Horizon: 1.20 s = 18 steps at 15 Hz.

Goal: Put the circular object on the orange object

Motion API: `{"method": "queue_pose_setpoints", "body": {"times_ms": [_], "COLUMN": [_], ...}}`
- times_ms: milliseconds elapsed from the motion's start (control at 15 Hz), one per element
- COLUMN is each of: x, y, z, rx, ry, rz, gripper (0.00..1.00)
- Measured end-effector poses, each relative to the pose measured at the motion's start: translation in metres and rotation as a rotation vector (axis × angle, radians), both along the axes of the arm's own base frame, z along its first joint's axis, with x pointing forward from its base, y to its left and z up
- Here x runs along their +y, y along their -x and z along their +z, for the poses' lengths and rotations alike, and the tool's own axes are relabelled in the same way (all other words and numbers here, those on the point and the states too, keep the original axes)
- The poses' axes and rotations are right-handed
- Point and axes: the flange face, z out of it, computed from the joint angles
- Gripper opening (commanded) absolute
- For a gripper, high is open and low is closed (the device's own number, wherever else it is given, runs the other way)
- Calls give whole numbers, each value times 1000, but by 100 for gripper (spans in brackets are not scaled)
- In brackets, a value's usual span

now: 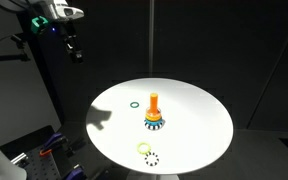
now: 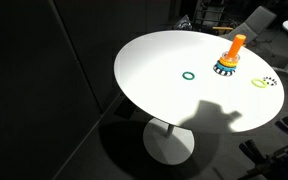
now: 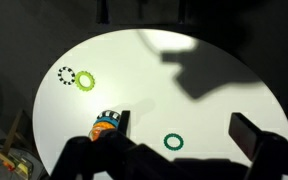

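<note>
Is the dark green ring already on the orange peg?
No, the dark green ring lies flat on the table, apart from the orange peg.

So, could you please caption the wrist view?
Small dark green ring lies on round white table, apart from upright orange peg.

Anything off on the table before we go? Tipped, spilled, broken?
Nothing stands out. The orange peg stands upright on its ringed base. The dark green ring lies flat on the white table, apart from the peg. The yellow-green ring and the black-and-white dashed ring lie flat, close together near the edge.
</note>
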Motion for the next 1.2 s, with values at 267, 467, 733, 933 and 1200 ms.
{"method": "queue_pose_setpoints", "body": {"times_ms": [267, 467, 733, 933, 1200], "x": [9, 13, 12, 8, 3], "y": [-28, -52, -88, -114, -144], "z": [-1, -6, -10, -15, -27], "rx": [-2, 9, 28, 41, 48], "ry": [-36, -64, -102, -126, -154], "rz": [-21, -35, -52, -70, -74], "gripper": [100, 100, 100, 100, 100]}}
